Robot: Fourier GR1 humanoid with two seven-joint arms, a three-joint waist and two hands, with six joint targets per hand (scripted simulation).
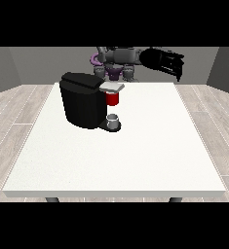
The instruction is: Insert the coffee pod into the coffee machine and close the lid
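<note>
Judging from the layout, the main risk is seen in the long reach: the black robot hand at the view's right point(165, 62) is raised high above the far edge of the large white surface point(135, 160), well apart from the black boxy coffee machine point(82, 99). If the approach is swung across low, the machine could be knocked or pushed aside.

A small grey cylindrical thing point(113, 121) is seen on the machine's base, below a red thing at the machine point(112, 98). Whether this grey thing is the coffee pod cannot be told; no other grey pod is made out on the surface. A grasp could be spoiled by the tight spot: the grey thing is hemmed in by the machine body just beside it and the red thing above, so fingers could be caught on either. It could also be tipped off the base if touched from the side.

A light grey flat lid piece point(111, 87) is seen over the red thing. Whether it is fully closed cannot be told.

The robot hand at the view's right is held with fingers apart and pointing sideways to the right. Nothing is held or touched by it. No hand is made out at the view's left.
</note>
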